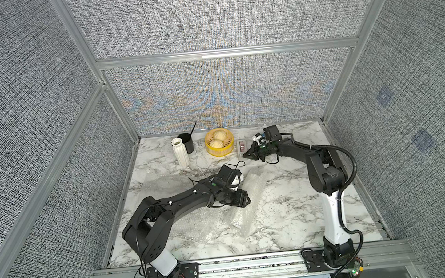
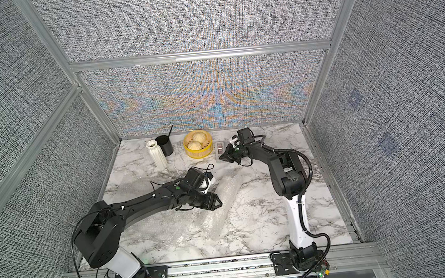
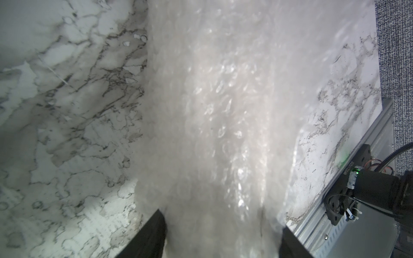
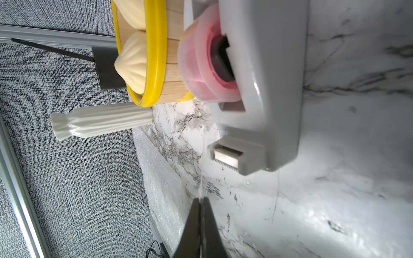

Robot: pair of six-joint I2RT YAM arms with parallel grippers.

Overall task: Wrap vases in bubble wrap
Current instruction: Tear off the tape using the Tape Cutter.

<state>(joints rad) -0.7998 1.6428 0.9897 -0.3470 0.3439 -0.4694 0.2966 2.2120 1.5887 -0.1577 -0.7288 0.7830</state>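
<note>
Tape point(image 4: 201, 183) runs from dispenser point(image 4: 268, 89) into pinched-shut right gripper point(image 4: 201, 200); part-open left gripper point(image 3: 222, 223) clamps bubble wrap roll point(image 3: 212, 111), likely for sealing.

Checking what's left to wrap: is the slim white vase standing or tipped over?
Upright: the slim vase stands on its base beside the black mug, mouth up.

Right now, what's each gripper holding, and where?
The left gripper clamps the bubble-wrap roll across its width; right gripper seems to pinch the tape by its free end.
</note>
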